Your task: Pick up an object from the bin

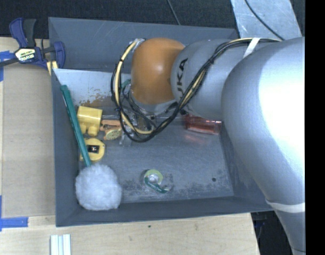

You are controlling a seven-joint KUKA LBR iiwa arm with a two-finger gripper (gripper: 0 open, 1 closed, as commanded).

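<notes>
Several small things lie along the left side of the bin [194,158], and the tool [131,127] sits low among them, just right of a yellow block [89,118]. Between block and tool lie a tan bit [110,124] and a small dull scrap [113,135], the things nearest the tool. Which one it is set over I cannot say. The orange cover [154,70] and a loop of cables [151,129] sit above the tool and hide its tip, so I cannot tell whether it is open or closed, or whether it has hold of anything.

The likeliest trouble is crowding. Block, tan bit and scrap lie close together, so a close here could catch two at once or pinch only an edge, which would probably slip on the lift. A green stick [73,118] leans along the left wall, touching or nearly touching the block; it could drag if the block moves. The slack cables might also snag on something.

Further off lie a yellow disc [95,150], a white puff [98,187] in the near-left corner, a pale ring [154,179] and a red piece [202,124]. The arm [258,116] covers the bin's right side, so anything there is hidden.
</notes>
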